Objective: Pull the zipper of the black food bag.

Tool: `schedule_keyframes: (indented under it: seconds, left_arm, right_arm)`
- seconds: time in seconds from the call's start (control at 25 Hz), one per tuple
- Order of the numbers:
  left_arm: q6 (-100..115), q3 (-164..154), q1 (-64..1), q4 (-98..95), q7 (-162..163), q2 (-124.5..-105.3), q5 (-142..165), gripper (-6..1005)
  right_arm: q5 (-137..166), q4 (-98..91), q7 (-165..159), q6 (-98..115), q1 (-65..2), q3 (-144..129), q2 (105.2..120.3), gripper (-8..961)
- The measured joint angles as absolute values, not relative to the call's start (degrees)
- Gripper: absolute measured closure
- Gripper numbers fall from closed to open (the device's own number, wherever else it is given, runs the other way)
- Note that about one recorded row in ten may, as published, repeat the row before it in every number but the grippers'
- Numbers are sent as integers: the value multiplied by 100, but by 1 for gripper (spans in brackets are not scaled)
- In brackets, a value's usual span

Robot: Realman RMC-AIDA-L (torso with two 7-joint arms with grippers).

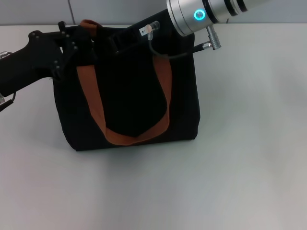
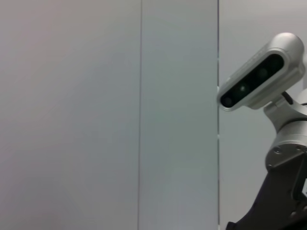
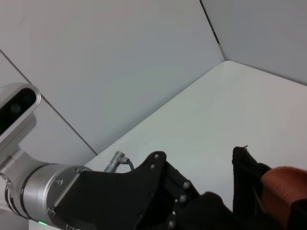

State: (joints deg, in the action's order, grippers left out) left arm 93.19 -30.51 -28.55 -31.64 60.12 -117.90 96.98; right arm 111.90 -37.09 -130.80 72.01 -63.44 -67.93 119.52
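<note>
Bag (image 1: 127,96) stands on your desk (image 1: 240,167); left gripper (image 1: 72,40) and right gripper (image 1: 132,36) sit at its top, jaws' state unclear. Zipper hidden, so pulling may tip it.

A pale grey-white worktop (image 1: 240,158) reaches back to a light wall, and the only thing standing directly on it is the black food bag (image 1: 129,96), upright at the far left-centre, its orange-brown handle strap (image 1: 96,110) hanging down the front face.

Left pincer (image 1: 76,40) reaches in from the left, right pincer (image 1: 127,38) from above, fingers unclear
</note>
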Motion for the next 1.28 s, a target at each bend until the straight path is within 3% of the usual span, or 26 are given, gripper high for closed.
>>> schedule_keyframes:
  seconds: [0.28,0.48,0.72,1.28]
  left_arm:
    - [9333,-3009,-2740,-3164,6019,-11754,9687,971]
    - [9345,-3005,-2698,-3164,6019,-11745,9685,971]
    - [9366,-3010,-2681,-3167,6017,-11742,9685,971]
    - [9378,-3006,-2700,-3180,6020,-11742,9687,971]
  right_arm:
    - [11188,-3719,-13078,7216,-6327,-6794,11954,670]
    - [11193,-3736,-13046,7217,-6340,-6794,11953,799]
    - [11185,-3735,-12991,7192,-6340,-6794,11953,844]
    - [11156,-3749,-13025,7157,-6346,-6714,11946,841]
